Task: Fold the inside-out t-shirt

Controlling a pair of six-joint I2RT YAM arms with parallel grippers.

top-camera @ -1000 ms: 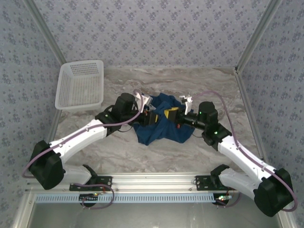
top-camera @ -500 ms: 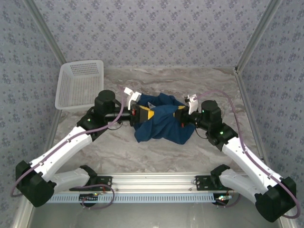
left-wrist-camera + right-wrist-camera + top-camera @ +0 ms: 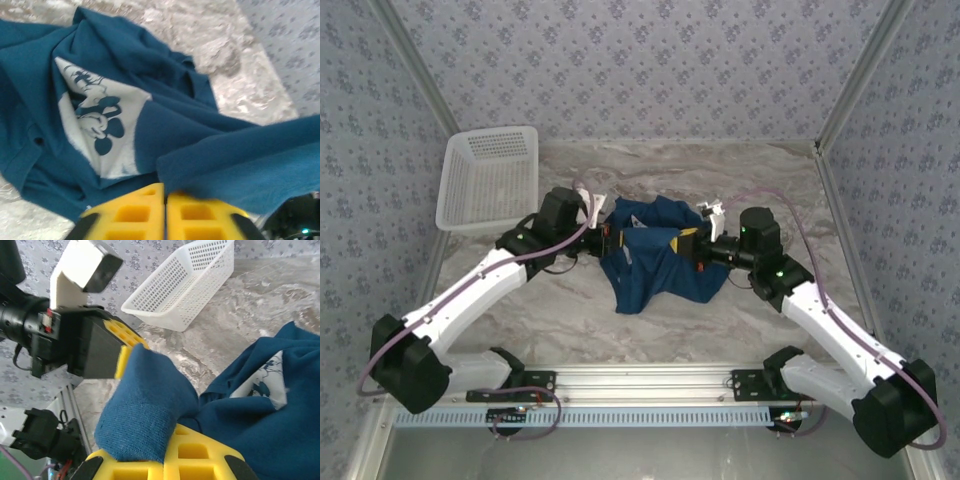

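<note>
The inside-out t-shirt is dark blue cloth lying bunched on the marble table between my two arms. A whitish cartoon print shows on its folds. My left gripper is at the shirt's left edge, its yellow fingers pressed together on a thick fold of the t-shirt. My right gripper is at the shirt's right side, shut on a rolled hem. That strip of cloth runs across to the left gripper opposite.
A white lattice basket stands at the back left of the table, beyond the left arm, and it also appears in the right wrist view. Patterned walls close the sides and back. An aluminium rail runs along the near edge.
The left arm swung out to the left and came partly back, its gripper ending further left at the shirt's edge. The shirt's upper fold has shifted and now stretches between the two grippers.
</note>
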